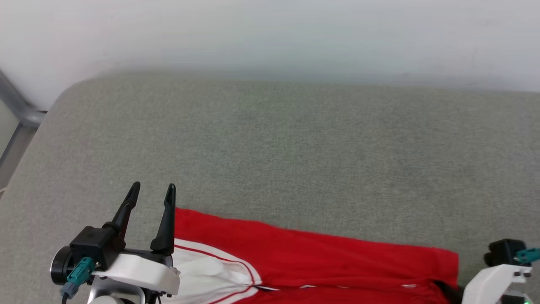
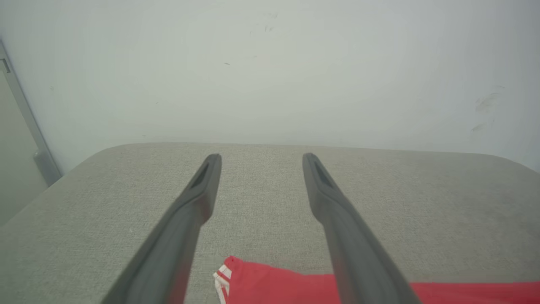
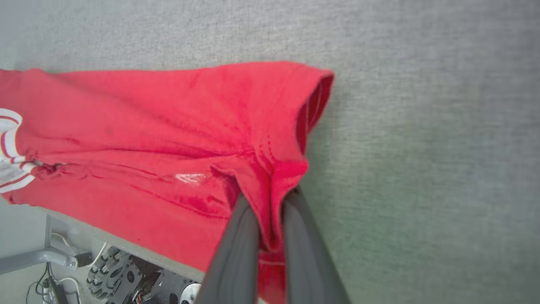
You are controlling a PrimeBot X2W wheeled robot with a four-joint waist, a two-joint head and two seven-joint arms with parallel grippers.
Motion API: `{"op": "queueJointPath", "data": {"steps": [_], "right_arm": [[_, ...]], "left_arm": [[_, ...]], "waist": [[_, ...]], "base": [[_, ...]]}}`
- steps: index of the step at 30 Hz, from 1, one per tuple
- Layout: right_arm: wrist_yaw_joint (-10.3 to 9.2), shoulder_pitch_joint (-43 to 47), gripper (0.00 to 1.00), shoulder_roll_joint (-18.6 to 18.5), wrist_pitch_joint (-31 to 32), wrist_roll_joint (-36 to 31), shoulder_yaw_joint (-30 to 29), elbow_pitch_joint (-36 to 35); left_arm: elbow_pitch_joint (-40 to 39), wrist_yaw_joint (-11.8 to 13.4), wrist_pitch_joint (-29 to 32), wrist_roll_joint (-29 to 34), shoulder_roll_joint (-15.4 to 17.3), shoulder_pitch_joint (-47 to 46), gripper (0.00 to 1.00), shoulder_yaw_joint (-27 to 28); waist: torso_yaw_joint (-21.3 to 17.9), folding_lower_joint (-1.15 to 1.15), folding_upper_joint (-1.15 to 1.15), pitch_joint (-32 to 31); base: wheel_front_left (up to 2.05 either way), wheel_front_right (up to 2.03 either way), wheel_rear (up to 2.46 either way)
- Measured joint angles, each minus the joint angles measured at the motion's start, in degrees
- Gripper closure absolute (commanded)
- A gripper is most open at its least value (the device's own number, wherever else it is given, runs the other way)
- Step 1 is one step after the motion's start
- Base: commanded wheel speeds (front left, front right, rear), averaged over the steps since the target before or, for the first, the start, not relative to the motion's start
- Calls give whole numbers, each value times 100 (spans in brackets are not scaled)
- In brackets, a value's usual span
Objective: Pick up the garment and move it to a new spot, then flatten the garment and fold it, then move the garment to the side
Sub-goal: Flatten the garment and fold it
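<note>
Plain indoor room: grey fabric-topped table [image 1: 295,147] against white wall [image 1: 270,33].

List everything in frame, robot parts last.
garment: one, red with white striped sections, near edge of the table
table: one, grey fabric top, under the garment
wall: one, white, behind the table
metal bar: one, grey, far left beside the table
left tool: one, dark fingers, spread apart by the garment's left end, holding nothing
right tool: one, dark fingers, clamped on the garment's right end

bg: pale wall [image 1: 270,33] (few faint scuffs [image 2: 485,103]) | surface: grey fabric top [image 1: 295,147], rounded corner | far left: grey metal frame [image 1: 19,110] | light: soft, even
</note>
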Motion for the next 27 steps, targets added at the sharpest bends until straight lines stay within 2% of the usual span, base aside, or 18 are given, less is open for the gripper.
{"op": "queueJointPath", "data": {"steps": [4, 9, 14, 17, 21, 24, 27], "right_arm": [[2, -79, 100, -183, 108, 13, -322, 12], [1, -85, 100, -403, 202, 31, -1021, 130], [1, -112, 100, -463, 402, 38, -1599, 121], [1, -153, 100, -247, 704, 279, -1872, 105], [0, -238, 100, 157, 1412, 818, -2163, 87], [-1, -369, 100, 572, 1945, 1530, -2324, -40], [0, -505, 100, 759, 2427, 2239, -2398, -103]], "left_arm": [[-38, 52, 59, 29, 36, 93, 0, -25], [-67, 102, 136, 34, 53, 154, 0, -59], [-86, 151, 179, 32, 60, 233, 0, -74], [-94, 156, 196, 26, 59, 240, 0, -89], [-96, 155, 241, -13, 58, 247, 0, -123], [-93, 151, 254, -26, 54, 247, 0, -141], [-90, 151, 254, -30, 53, 246, 0, -158]], "waist": [[-138, 0, 0, -172], [-251, 0, 0, -339], [-327, 0, 0, -415], [-357, 0, 0, -430], [-369, 0, 0, -439], [-354, 0, 0, -434], [-323, 0, 0, -428]], "base": [[0, 0, 0], [0, 0, 0], [0, 0, 0], [0, 0, 0], [0, 0, 0], [0, 0, 0], [0, 0, 0]]}}
